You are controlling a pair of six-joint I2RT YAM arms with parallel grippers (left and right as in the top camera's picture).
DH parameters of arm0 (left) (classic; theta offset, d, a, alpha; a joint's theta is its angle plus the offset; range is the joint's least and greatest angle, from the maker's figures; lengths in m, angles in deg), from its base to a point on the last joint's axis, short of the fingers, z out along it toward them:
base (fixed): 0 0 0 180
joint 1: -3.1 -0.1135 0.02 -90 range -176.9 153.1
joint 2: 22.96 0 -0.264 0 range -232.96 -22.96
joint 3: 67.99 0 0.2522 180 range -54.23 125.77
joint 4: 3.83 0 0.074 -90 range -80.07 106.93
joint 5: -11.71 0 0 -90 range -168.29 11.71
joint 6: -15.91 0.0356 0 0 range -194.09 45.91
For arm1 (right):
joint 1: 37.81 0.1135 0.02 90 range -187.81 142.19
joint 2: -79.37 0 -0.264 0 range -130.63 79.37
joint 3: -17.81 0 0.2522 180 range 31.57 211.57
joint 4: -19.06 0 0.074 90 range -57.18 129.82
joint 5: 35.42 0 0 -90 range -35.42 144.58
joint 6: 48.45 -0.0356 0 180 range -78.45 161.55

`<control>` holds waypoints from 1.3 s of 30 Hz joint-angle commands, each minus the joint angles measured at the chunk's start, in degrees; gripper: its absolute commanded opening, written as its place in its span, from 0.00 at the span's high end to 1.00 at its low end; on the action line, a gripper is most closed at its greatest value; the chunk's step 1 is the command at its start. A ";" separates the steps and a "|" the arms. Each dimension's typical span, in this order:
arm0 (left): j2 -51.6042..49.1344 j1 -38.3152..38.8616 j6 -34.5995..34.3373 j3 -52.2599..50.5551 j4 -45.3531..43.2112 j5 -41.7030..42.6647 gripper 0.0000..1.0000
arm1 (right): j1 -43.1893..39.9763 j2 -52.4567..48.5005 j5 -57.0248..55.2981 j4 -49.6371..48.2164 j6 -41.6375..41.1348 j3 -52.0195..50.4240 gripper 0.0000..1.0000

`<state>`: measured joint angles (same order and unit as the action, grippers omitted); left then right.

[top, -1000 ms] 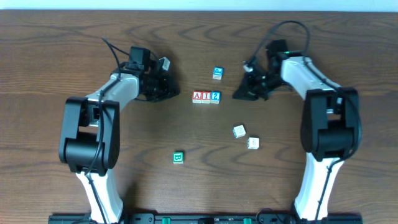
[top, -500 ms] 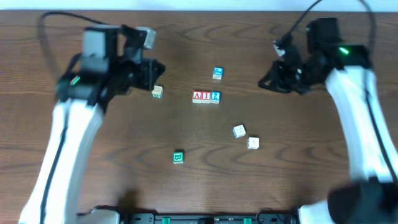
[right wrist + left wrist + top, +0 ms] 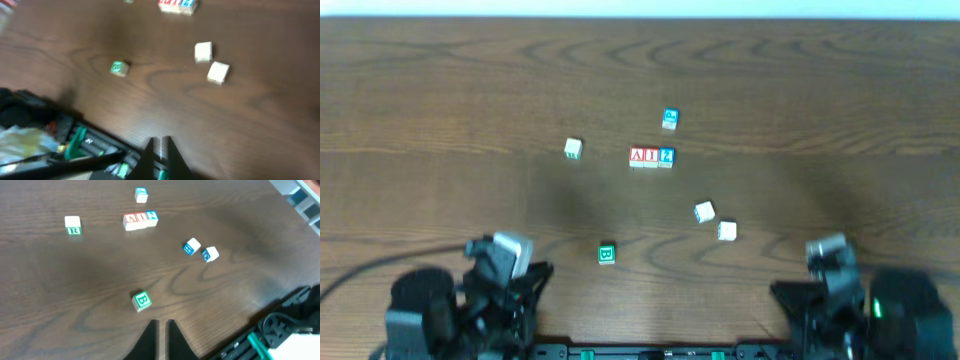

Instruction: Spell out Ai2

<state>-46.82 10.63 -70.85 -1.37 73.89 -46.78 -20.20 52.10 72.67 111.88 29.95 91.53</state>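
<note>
Three small blocks stand in a touching row near the table's middle: a red A [image 3: 637,157], a red I [image 3: 651,157] and a blue 2 [image 3: 666,156]. The row also shows in the left wrist view [image 3: 140,218] and at the top of the right wrist view [image 3: 177,5]. My left gripper [image 3: 162,323] is shut and empty, high at the table's front left [image 3: 535,275]. My right gripper [image 3: 159,140] is shut and empty at the front right [image 3: 785,293]. Both are far from the row.
Loose blocks lie around: a blue one [image 3: 670,118] behind the row, a green R block [image 3: 573,149] to its left, a green B block [image 3: 607,254] in front, two white-and-blue blocks [image 3: 704,211] [image 3: 726,231] at front right. A black rail with green clips [image 3: 95,145] edges the table front.
Both arms have pulled back from beside the row to the table's front edge and risen. The left arm uncovered the green R block, which now sits left of the row.
</note>
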 commanded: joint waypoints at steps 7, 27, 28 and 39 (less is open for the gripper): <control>6.10 -0.22 -8.83 -0.26 1.97 1.05 0.04 | 0.37 11.50 1.79 2.67 -5.75 -1.62 0.01; 6.27 -0.22 -8.41 -0.26 5.27 -0.42 0.05 | 0.37 11.47 1.79 5.03 -5.73 -1.64 0.01; 6.54 -0.22 -8.39 -0.26 4.68 -0.57 0.05 | 0.37 11.47 1.79 5.03 -5.73 -1.64 0.01; 14.60 -0.22 5.75 -17.59 -16.17 -12.02 0.05 | 0.37 11.47 1.79 5.03 -5.73 -1.64 0.01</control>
<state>-34.47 10.66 -70.08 -12.41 61.39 -54.43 -20.09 63.49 74.15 116.91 25.15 90.09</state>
